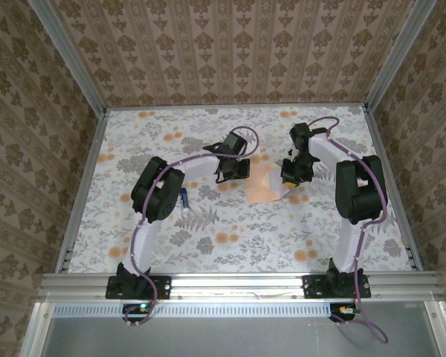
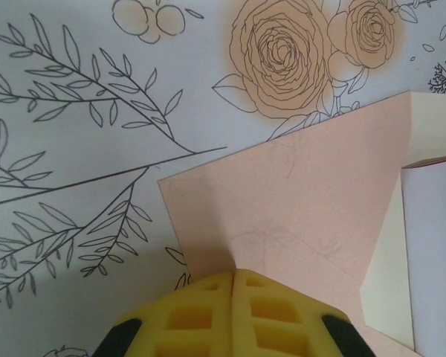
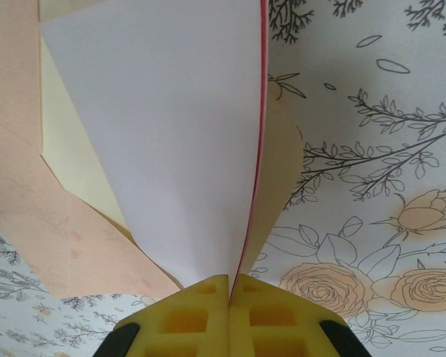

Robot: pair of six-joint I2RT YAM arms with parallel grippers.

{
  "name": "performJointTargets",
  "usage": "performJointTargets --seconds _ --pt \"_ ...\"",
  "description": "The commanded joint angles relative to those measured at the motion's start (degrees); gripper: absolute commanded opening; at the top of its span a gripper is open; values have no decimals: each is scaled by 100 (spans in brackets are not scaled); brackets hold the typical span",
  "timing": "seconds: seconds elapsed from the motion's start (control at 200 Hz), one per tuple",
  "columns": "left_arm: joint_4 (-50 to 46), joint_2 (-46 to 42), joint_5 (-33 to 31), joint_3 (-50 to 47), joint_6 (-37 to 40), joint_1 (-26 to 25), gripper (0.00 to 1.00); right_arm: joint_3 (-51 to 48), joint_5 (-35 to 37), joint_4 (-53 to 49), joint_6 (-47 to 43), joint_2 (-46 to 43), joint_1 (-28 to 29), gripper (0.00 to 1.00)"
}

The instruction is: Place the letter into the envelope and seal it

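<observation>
The peach envelope (image 1: 264, 186) lies flat at mid-table between my two grippers. In the left wrist view the envelope (image 2: 297, 193) spreads out ahead, and my left gripper (image 2: 233, 274) is shut with its yellow tips pinching the envelope's near edge. My right gripper (image 3: 229, 279) is shut on the letter (image 3: 171, 134), a white sheet with a red edge. The sheet bows upward from the tips and reaches into the envelope's (image 3: 30, 193) cream-lined open mouth. Part of the letter (image 2: 435, 245) shows at the right of the left wrist view.
A floral-printed cloth (image 1: 230, 238) covers the table. Patterned walls (image 1: 230, 44) close in the back and both sides. A small blue object (image 1: 184, 197) lies beside the left arm's elbow. The metal rail (image 1: 238, 282) runs along the near edge.
</observation>
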Motion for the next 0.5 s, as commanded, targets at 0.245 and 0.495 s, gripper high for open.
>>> performJointTargets --seconds 0.245,0.495 --pt "-548 101 6 -276 -49 -51 0 142 255 -300 -20 113 -75 0" --pt "-524 101 34 -283 -42 -44 0 234 -24 -280 -31 310 -38 0"
